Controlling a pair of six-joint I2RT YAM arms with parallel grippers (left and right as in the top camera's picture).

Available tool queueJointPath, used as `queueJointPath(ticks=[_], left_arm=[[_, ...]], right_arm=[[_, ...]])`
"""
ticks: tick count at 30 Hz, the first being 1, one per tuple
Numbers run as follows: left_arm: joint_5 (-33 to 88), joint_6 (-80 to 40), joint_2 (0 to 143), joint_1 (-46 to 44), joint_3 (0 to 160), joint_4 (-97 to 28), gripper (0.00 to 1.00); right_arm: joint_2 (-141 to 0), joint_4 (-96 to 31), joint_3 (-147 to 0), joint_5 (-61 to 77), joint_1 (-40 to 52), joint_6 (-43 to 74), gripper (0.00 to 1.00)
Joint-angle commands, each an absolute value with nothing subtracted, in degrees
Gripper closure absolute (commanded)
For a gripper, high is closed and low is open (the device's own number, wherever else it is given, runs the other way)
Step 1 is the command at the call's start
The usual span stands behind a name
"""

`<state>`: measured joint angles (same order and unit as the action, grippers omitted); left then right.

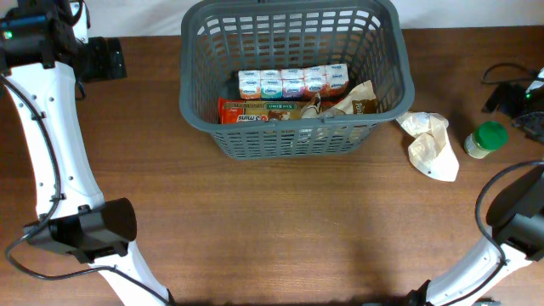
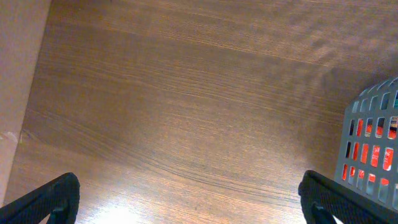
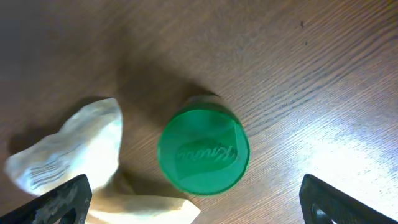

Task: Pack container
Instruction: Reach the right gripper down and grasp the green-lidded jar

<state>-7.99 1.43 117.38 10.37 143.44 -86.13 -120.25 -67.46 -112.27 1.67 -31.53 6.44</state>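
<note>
Where tool (image 3: 202, 200) seemingly gapes, jar (image 3: 203, 151) stands.

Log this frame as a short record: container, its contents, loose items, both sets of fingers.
container: large dark grey slotted plastic basket, upright
inside: row of small white cartons; red snack packet; brown printed bag
outside, to its right: crumpled cream bag; green-lidded jar, upright
left fingers: open, over bare wooden table beside the basket
right fingers: open, above the green-lidded jar

Robot lab bench: wood table (image 1: 272, 229), white arms (image 1: 51, 144), loose cables (image 1: 503, 71)
</note>
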Motion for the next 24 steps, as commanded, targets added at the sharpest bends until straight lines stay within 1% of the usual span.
queueJointPath(ticks=[1, 6, 11, 24], left_arm=[[-8.21, 0.64, 117.43, 10.52, 143.28, -85.97, 0.01], [-8.21, 0.64, 117.43, 10.52, 143.28, -85.97, 0.01], [-8.21, 0.64, 117.43, 10.52, 143.28, -85.97, 0.01], [-8.21, 0.64, 117.43, 10.52, 143.28, -85.97, 0.01]], right_arm=[[-122.15, -67.37, -112.71, -0.08, -31.92, 6.50, 0.02], [-123.52, -65.63, -111.61, -0.73, -31.92, 6.48, 0.02], [-124.14, -61.87, -107.13, -0.67, -31.90, 6.50, 0.01], [-124.16, -53.80, -98.41, -0.69, -31.90, 6.50, 0.01]])
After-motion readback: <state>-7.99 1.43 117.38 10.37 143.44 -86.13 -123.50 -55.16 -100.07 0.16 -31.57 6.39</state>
